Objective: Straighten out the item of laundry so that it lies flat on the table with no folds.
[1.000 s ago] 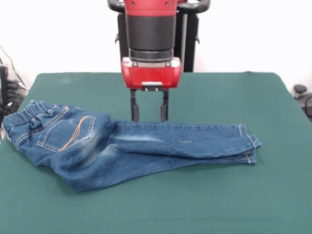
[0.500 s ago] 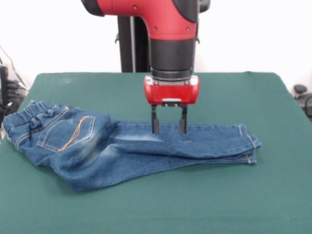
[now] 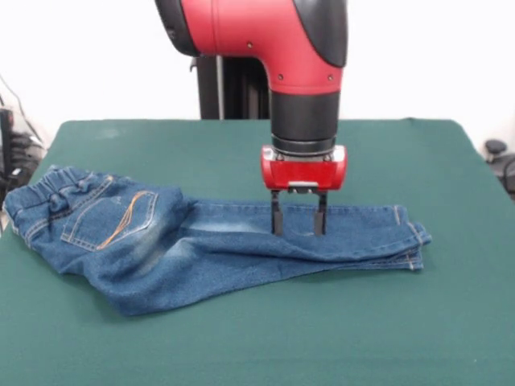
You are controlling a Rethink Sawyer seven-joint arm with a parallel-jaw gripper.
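Note:
The small blue denim jeans (image 3: 201, 241) lie on the dark green table (image 3: 265, 338), waistband at the left edge, legs stacked and stretching right to the cuffs. An orange-stitched back pocket faces up at the left. The seat bulges toward the front with folds. My gripper (image 3: 298, 227) hangs from the red arm over the middle of the legs. Its two black fingers (image 3: 277, 217) are open, tips at or just above the denim, holding nothing.
The robot's black pedestal (image 3: 229, 88) stands behind the table's far edge. Dark equipment sits off the table at the far left (image 3: 12, 145) and far right (image 3: 499, 157).
The arm has swung to the right and toward the camera, carrying the open gripper from behind the jeans' far edge to over the legs. The jeans have not moved.

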